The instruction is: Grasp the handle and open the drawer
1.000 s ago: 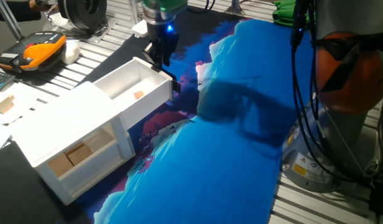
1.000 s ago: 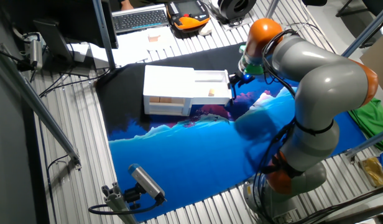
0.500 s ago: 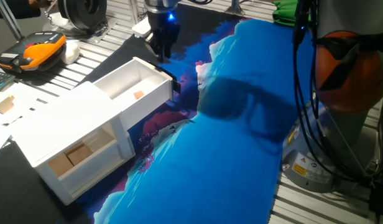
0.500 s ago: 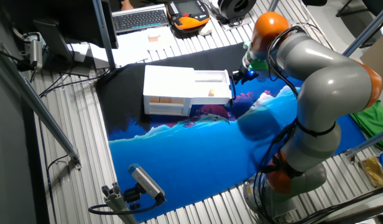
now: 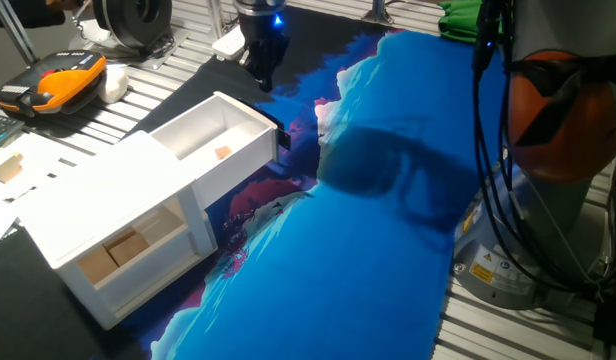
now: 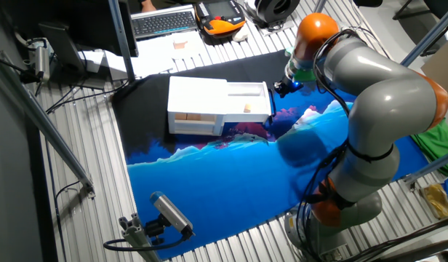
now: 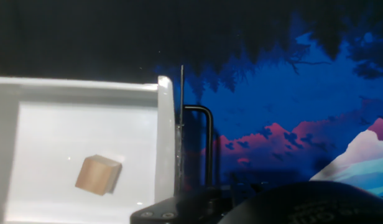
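Note:
The white drawer (image 5: 213, 135) stands pulled out of the cabinet, with a small tan block (image 5: 222, 152) inside. Its thin black handle (image 5: 280, 138) is on the end face. My gripper (image 5: 263, 78) hangs above and behind the handle, apart from it, nearly closed and empty. In the other fixed view the gripper (image 6: 280, 88) is just right of the drawer (image 6: 246, 102). The hand view looks down on the drawer's end wall (image 7: 165, 143), the handle (image 7: 204, 143) and the tan block (image 7: 98, 175); my fingertips do not show there.
The white cabinet body (image 5: 108, 190) has a side recess with tan blocks (image 5: 128, 250). A blue patterned cloth (image 5: 388, 230) covers the table. An orange and black device (image 5: 63, 82) lies at the back left. The arm's base (image 5: 558, 110) stands at right.
My gripper has lifted up and back, away from the handle. The drawer has not moved.

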